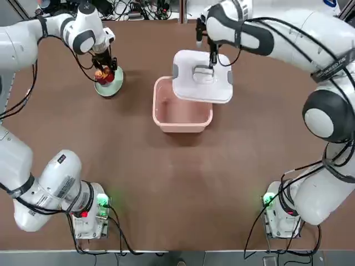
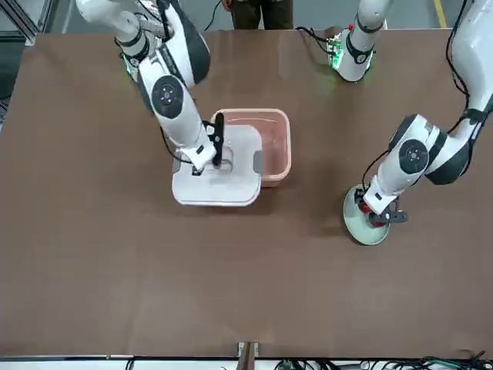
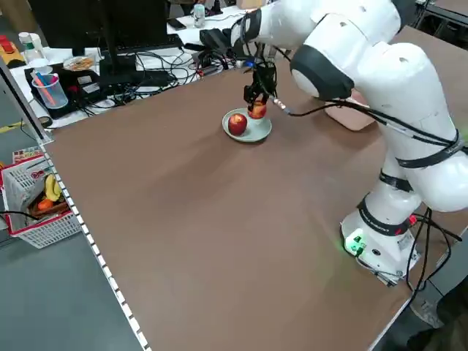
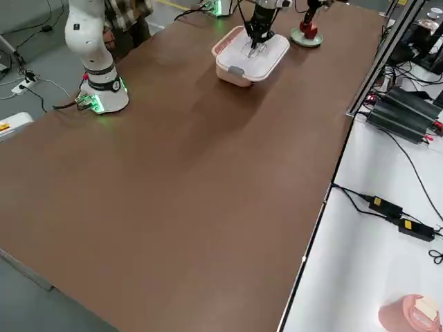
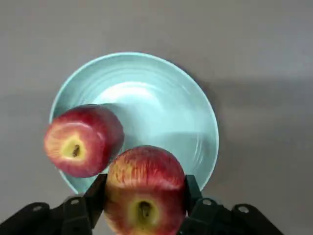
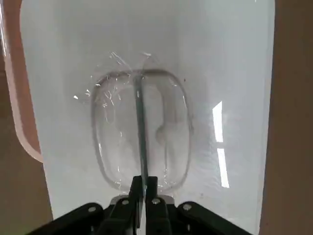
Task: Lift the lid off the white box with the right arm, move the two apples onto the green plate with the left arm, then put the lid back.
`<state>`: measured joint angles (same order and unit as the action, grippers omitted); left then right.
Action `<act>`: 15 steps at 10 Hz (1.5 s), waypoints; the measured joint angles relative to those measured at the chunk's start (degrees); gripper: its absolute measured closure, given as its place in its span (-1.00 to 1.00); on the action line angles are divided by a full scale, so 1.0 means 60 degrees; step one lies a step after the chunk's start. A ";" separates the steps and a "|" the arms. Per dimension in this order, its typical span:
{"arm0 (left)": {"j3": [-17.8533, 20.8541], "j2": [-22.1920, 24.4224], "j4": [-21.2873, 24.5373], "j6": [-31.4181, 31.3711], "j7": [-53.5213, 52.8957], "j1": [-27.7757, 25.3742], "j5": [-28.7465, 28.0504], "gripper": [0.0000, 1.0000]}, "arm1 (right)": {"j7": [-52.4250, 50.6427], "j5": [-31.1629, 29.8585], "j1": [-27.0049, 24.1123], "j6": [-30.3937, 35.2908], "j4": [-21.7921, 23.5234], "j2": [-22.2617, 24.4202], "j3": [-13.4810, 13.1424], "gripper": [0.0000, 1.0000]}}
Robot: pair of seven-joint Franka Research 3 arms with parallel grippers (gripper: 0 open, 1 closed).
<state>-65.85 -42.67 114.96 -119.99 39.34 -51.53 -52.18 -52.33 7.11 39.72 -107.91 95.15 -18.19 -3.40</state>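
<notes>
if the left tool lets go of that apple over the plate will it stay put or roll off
Likely to roll a little: the held apple is round and smooth, and the green plate has only a shallow rim. The other apple already sits near one edge, so the two may bump. Its glossy skin probably slips easily between the left tool fingers.

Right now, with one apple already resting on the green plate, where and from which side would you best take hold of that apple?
Grip the resting apple across its round middle, coming straight down from above. Its stem dimple faces up, so its sides are open to the fingers. It sits near the rim of the green plate, beside the second apple held by the left gripper, so set the fingers away from that neighbour.
</notes>
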 joint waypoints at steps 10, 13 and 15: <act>0.1078 -0.0153 -0.0137 -0.0675 0.0006 0.0749 -0.0248 -0.96 | 0.1916 -0.0003 0.1862 -0.0144 -0.0008 -0.0537 -0.0010 0.88; 0.0983 -0.0004 -0.0894 -0.0007 -0.0004 0.0783 -0.0260 -0.97 | 0.2479 -0.0009 0.1918 -0.0183 -0.0180 -0.0617 -0.0023 0.88; 0.0906 0.0088 -0.1284 0.0554 -0.0015 0.0912 -0.0260 -0.97 | 0.2643 -0.0016 0.1918 -0.0187 -0.0342 -0.0804 -0.0035 0.88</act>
<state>-60.42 -42.14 107.25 -116.66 39.25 -46.06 -53.74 -36.47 7.01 51.23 -109.03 93.10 -23.02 -3.61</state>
